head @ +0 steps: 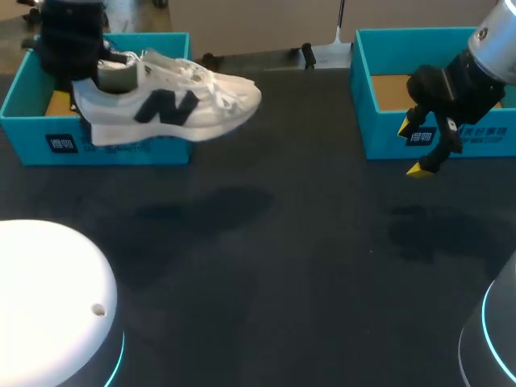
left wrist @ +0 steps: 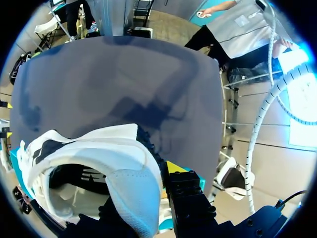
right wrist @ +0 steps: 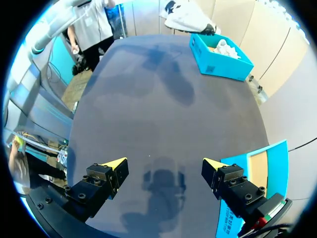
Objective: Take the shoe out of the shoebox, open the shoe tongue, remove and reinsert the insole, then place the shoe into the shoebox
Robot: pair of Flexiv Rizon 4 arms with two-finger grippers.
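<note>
Illegible white print on shoebox (head: 40,133)

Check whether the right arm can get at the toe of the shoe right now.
Probably yes. The left gripper holds the shoe by its heel, toe jutting out over the table, and nothing stands between it and the open right gripper. Whether the arm stretches that far is unclear.

We see a dark surface (head: 266,282) with soft shadows across it. At its right side stands an open-topped teal box (head: 383,137), its brown cardboard floor (head: 391,90) showing inside.
</note>
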